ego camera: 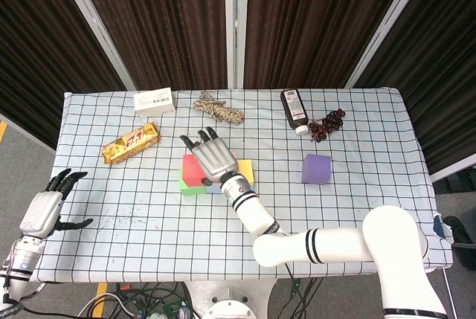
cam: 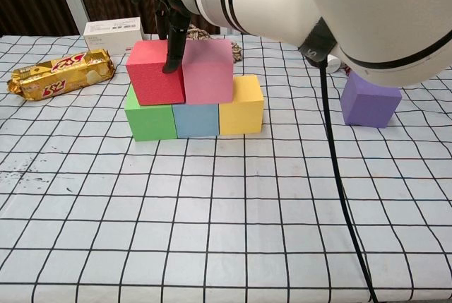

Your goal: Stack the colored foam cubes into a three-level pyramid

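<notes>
I've got a white box (ego camera: 155,101) up at the upper left of the cloth (ego camera: 357,185), a gold snack pack (ego camera: 131,143) lying slantwise just below it. Top centre, there's a rope (ego camera: 218,108) in a loose tangle. Upper right, I see a dark bottle (ego camera: 294,110) on its side, white cap toward me, and dark beads (ego camera: 327,125) bunched right beside that cap.

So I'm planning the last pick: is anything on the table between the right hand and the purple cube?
Nothing visible. The right hand hovers over the two-level stack, above the red cube and pink cube. The purple cube sits alone to its right, with only bare checked cloth between. The bottle lies farther back, off that line.
</notes>
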Motion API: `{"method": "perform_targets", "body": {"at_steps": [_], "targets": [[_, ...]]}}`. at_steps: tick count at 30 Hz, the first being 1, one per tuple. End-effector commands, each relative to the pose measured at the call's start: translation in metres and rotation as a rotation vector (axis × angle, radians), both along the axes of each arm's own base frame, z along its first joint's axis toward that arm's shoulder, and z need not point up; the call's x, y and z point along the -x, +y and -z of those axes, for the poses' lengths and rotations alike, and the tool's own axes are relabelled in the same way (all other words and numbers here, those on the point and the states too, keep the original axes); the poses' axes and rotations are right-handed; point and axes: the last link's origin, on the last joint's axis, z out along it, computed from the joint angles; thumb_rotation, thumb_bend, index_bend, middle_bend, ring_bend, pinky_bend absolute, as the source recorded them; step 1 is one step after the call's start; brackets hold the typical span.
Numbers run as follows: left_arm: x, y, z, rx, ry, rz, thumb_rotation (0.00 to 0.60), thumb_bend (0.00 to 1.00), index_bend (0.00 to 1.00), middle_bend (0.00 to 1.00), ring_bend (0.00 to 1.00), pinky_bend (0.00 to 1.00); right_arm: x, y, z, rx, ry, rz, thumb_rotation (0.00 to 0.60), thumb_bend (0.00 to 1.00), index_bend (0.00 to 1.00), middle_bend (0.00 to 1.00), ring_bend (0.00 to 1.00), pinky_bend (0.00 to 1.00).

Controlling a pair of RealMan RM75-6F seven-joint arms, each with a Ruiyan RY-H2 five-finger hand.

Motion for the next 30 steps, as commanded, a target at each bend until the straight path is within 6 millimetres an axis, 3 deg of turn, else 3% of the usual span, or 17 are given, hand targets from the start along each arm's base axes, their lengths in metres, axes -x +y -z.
{"method": "perform_targets", "body": {"at_steps": [1,17,30], "targets": [[0.0,0.0002,-0.0002,0.0,0.002,0.001,0.6,0.0,0.12,0.12,0.0,0.1,0.0005,-0.0002,0.0001,0.001,0.002,0.001,0.6,0.13,0.0,0.41,0.07,0.0],[0.0026,0.0001,-0.001,-0.001,0.002,-0.007,0.6,0.0,0.12,0.12,0.0,0.1,-0.0006,0.0005,0.0048,-0.01,0.012,0.004,0.6,0.13,0.0,0.4,0.08,0.0],[0.0025,0.0004,-0.0003,0.0,-0.002,-0.006,0.6,0.0,0.12,0.12,0.0,0.1,0.0001,-0.0002,0.0024,-0.024,0.013,0.006,0.6,0.07,0.0,0.31,0.07,0.0]]}}
